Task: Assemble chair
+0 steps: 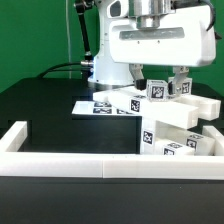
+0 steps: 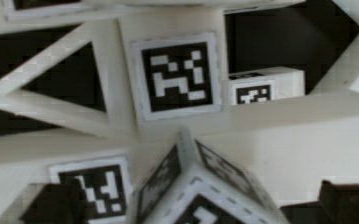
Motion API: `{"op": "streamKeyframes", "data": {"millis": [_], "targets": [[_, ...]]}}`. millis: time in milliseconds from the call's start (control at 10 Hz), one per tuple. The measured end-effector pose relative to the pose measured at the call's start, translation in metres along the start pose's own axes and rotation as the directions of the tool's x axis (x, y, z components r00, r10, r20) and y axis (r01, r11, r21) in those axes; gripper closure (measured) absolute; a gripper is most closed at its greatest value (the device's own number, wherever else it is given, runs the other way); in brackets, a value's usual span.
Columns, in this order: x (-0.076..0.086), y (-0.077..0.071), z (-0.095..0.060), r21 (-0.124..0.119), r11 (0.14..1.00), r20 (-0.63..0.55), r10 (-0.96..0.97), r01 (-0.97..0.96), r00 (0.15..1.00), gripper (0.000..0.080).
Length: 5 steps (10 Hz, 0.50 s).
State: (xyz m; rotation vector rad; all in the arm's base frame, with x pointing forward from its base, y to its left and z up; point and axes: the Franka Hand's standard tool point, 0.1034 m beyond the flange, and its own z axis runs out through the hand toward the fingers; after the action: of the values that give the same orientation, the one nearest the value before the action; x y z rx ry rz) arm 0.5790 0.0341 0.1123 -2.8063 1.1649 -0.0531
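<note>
White border rail (image 1: pixel 70 163) in front, chair parts (image 1: pixel 170 125) behind, hand (image 1: pixel 166 88) released above them.

I see a black worktop (image 1: pixel 40 110). On it lies the flat marker board (image 1: pixel 95 104) with its tags. A long white border rail (image 1: pixel 70 162) sits along the near edge. The white chair parts (image 1: pixel 175 125) are piled at the exterior view's right.
</note>
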Motion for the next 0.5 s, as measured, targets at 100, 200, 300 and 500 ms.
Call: {"op": "streamKeyframes", "data": {"millis": [100,200,300,500], "targets": [[0.0000,0.0000,0.0000,-0.001,0.997,-0.001,-0.081,0.081,0.997,0.0150],[-0.0002,-0.0001,0.0000,-0.003,0.988,-0.001,-0.151,0.151,0.988,0.0150],[-0.0001,0.0000,0.0000,-0.010,0.966,-0.003,-0.257,0.257,0.966,0.0150],[0.0004,-0.0019,-0.0012,-0.026,0.908,-0.008,-0.418,0.418,0.908,0.0150]]}}
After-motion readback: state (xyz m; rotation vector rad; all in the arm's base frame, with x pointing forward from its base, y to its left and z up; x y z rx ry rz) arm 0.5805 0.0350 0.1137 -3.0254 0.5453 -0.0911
